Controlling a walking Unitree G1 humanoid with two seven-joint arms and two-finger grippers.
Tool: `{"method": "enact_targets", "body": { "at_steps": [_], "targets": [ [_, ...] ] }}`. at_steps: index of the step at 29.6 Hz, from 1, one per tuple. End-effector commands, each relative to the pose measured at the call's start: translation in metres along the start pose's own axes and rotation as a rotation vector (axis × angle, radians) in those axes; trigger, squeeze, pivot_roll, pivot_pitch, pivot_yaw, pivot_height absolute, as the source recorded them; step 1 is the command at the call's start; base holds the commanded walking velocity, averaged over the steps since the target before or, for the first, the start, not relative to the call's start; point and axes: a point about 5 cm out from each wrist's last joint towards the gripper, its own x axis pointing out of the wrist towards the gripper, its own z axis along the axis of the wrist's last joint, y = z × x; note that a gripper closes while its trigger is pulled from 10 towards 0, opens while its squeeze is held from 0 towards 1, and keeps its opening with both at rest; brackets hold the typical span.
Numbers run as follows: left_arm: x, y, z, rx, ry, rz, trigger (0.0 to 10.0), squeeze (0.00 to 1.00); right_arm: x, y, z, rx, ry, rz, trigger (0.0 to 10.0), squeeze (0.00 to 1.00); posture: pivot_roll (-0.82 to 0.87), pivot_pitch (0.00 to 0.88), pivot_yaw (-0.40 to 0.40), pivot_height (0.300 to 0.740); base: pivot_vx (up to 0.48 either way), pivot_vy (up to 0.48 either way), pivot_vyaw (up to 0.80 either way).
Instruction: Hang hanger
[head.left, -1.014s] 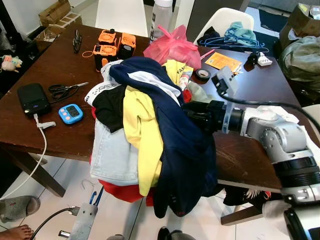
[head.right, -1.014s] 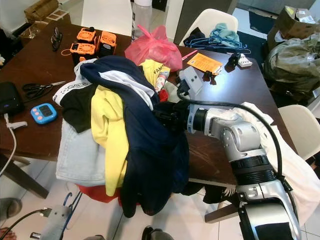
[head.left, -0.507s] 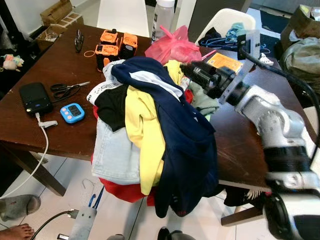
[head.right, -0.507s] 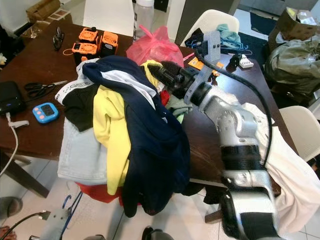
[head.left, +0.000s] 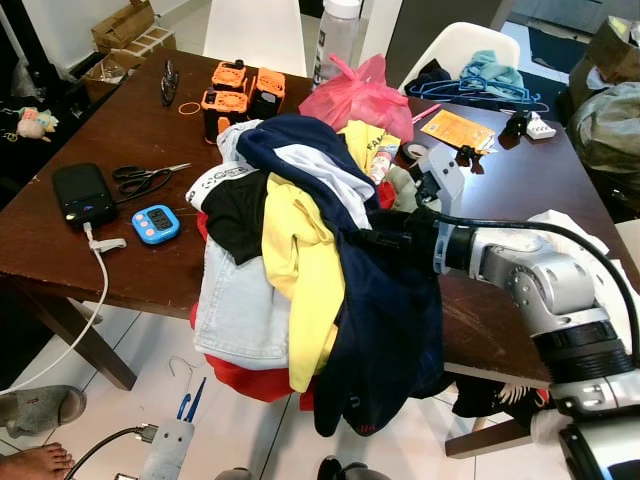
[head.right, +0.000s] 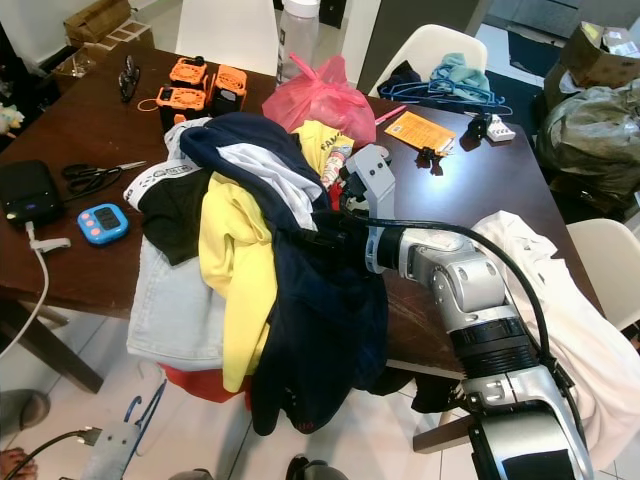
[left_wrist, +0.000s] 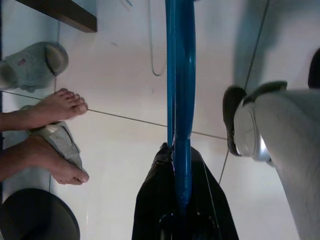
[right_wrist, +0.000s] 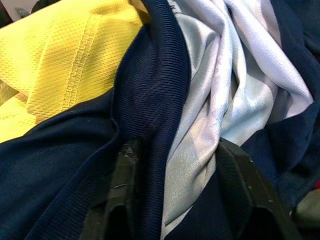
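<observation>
A blue hanger (left_wrist: 180, 90) runs out from my left gripper (left_wrist: 181, 210), which is shut on it low over the tiled floor; the hanger (head.left: 189, 398) also shows below the table's front edge. My right gripper (right_wrist: 180, 185) is pushed into the clothes pile on the table, open, its fingers (right_wrist: 122, 190) straddling a fold of a navy and white garment (head.left: 385, 300). A yellow shirt (head.left: 300, 255) and pale jeans (head.left: 235, 310) hang beside it over the table (head.left: 120, 130) edge.
Scissors (head.left: 140, 178), a blue timer (head.left: 157, 223), a black power bank (head.left: 80, 192), orange packs (head.left: 235, 88) and a pink bag (head.left: 360, 95) lie on the table. More hangers (head.left: 480, 90) rest on a far chair. A person's feet (left_wrist: 50, 110) stand near my left gripper.
My right arm, raised over the pile near the pink bag half a second ago, has come back down with its gripper in the navy garment. The camera shifted slightly.
</observation>
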Motion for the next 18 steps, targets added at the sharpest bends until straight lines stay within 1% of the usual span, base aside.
{"method": "enact_targets", "body": {
  "at_steps": [1,2,3,4,5,7,9,13,15,17,18],
  "targets": [
    [-0.007,-0.055,0.009,-0.004,-0.012,-0.149,10.0,0.0,-0.002,-0.002,-0.001,0.021,-0.008,-0.007,0.0,0.0,0.12,0.044,-0.085,0.74,0.0,0.0,0.0],
    [-0.007,-0.055,0.009,-0.004,-0.012,-0.149,10.0,0.0,-0.002,-0.002,-0.001,0.021,-0.008,-0.007,0.0,0.0,0.12,0.044,-0.085,0.74,0.0,0.0,0.0],
    [-0.008,-0.062,0.014,-0.002,-0.016,-0.157,10.0,0.0,-0.003,-0.001,0.012,0.017,-0.07,0.005,4.2,0.0,0.12,0.044,-0.084,0.74,0.0,0.0,0.0],
    [-0.009,-0.068,0.017,-0.001,-0.02,-0.162,10.0,0.0,-0.005,0.0,0.023,0.011,-0.133,0.02,10.0,0.0,0.12,0.045,-0.082,0.74,0.0,0.0,0.0],
    [-0.009,-0.073,0.02,0.001,-0.023,-0.168,10.0,0.0,-0.007,0.003,0.037,0.008,-0.207,0.046,10.0,0.0,0.12,0.045,-0.082,0.74,0.0,0.0,0.0],
    [-0.008,-0.062,0.014,0.0,-0.016,-0.158,10.0,0.0,-0.013,0.009,0.061,0.003,-0.351,0.083,10.0,0.0,0.11,0.045,-0.082,0.74,0.0,0.0,0.0],
    [-0.007,-0.054,0.01,-0.002,-0.011,-0.15,10.0,0.0,-0.017,0.012,0.072,-0.008,-0.427,0.082,10.0,0.0,0.11,0.044,-0.082,0.74,0.0,0.0,0.0],
    [-0.006,-0.052,0.009,-0.002,-0.009,-0.146,10.0,0.0,-0.019,0.014,0.078,-0.009,-0.468,0.08,10.0,0.0,0.11,0.044,-0.081,0.74,0.0,0.0,0.0],
    [-0.006,-0.051,0.008,-0.002,-0.007,-0.142,10.0,0.0,-0.02,0.025,0.072,-0.041,-0.414,0.173,10.0,0.0,0.11,0.044,-0.08,0.74,0.0,0.0,0.0],
    [-0.006,-0.05,0.008,-0.002,-0.007,-0.14,10.0,0.0,-0.018,0.032,0.064,-0.084,-0.35,0.204,10.0,0.0,0.11,0.044,-0.079,0.74,0.0,0.0,0.0],
    [-0.006,-0.05,0.008,-0.002,-0.007,-0.14,10.0,0.0,-0.018,0.032,0.064,-0.084,-0.35,0.204,10.0,0.0,0.11,0.044,-0.079,0.74,0.0,0.0,0.0]
  ]
}}
